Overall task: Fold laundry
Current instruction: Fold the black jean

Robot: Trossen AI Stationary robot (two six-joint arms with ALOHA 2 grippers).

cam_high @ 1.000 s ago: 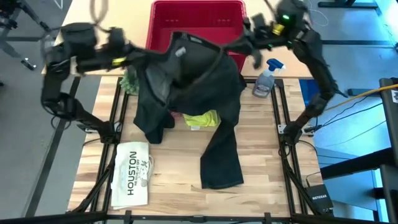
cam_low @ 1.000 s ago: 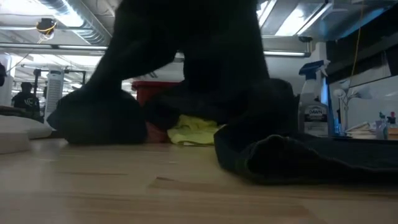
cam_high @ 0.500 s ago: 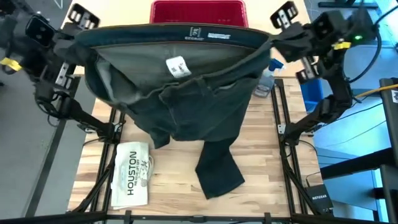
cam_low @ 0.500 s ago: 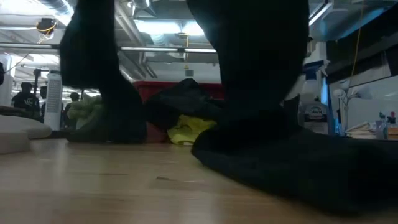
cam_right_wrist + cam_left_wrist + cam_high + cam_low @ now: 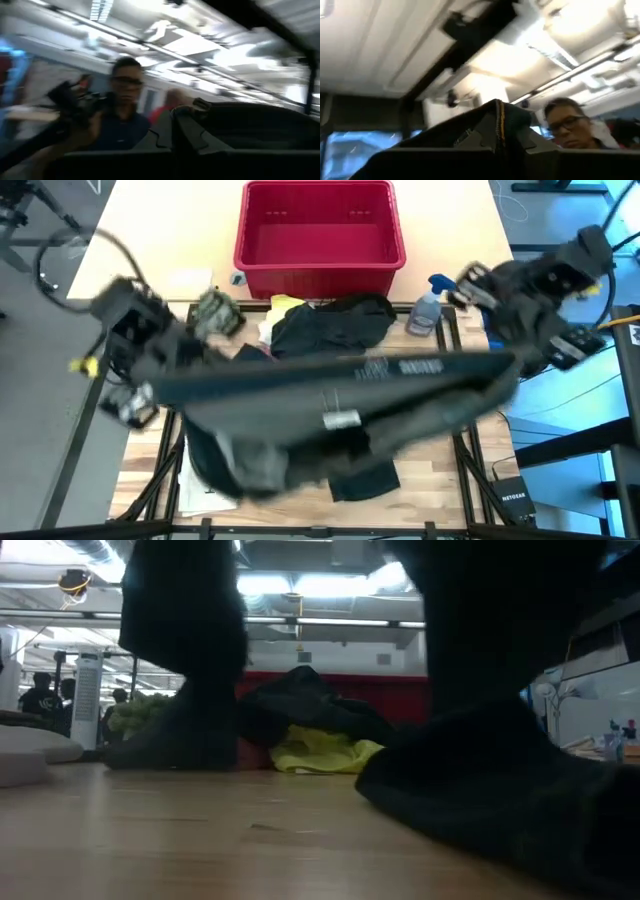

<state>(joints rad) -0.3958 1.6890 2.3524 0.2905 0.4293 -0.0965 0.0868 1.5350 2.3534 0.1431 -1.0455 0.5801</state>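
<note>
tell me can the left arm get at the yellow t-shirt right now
Probably not: the left tool is shut on the trousers, stretched with the right tool, while the yellow T-shirt lies behind them.

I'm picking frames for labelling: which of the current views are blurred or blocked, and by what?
High view: the trousers and both arms smear with motion, while the red basket stays sharp. Low view: dark trouser cloth blocks much of the picture, with the yellow T-shirt visible between. Both wrist views: streaked, with bright ceiling lights.

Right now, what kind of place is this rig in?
Looks like an open lab or workshop, not a home: exposed ceiling ducts and strip lights, a wooden table on a metal frame, a person in the background.
</note>
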